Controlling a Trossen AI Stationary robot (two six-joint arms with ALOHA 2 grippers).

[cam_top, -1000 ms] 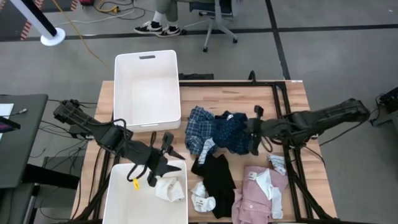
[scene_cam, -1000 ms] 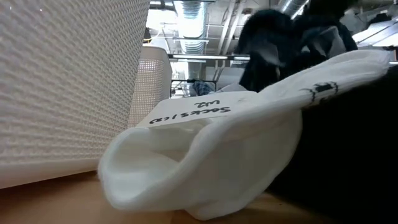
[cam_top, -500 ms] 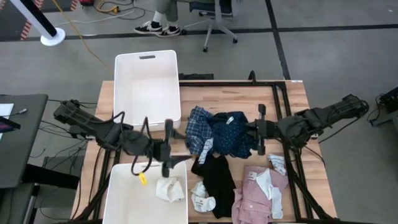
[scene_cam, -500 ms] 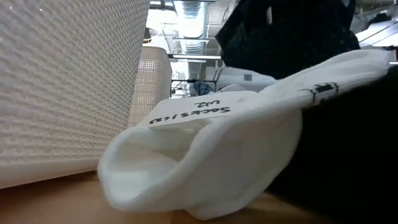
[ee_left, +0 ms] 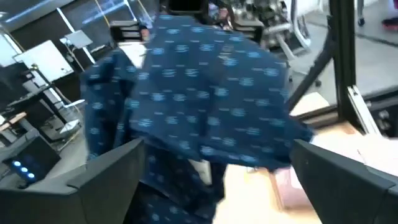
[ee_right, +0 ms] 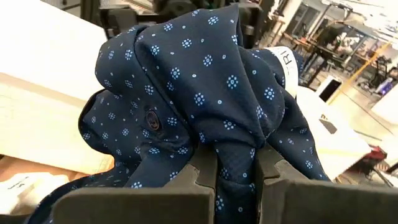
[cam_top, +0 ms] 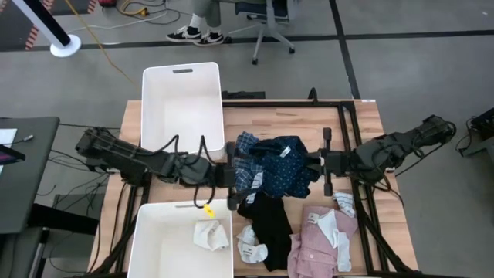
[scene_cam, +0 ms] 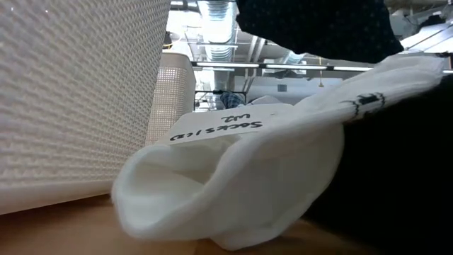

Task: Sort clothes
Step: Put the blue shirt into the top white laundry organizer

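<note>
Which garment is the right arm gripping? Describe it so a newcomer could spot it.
On the wooden table, look mid-table between the two arms. The navy dotted shirt hangs pinched in the right gripper; unlike the blue plaid shirt beside it, it is dark with small pale dots.

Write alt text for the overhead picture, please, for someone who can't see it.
Seen from above, the right end effector pinches a navy dotted shirt at mid-table, while the left end effector, open, reaches toward it from the other side. Nearby lie a blue plaid shirt, black top, pink shirt and white socks, beside two white bins.
</note>
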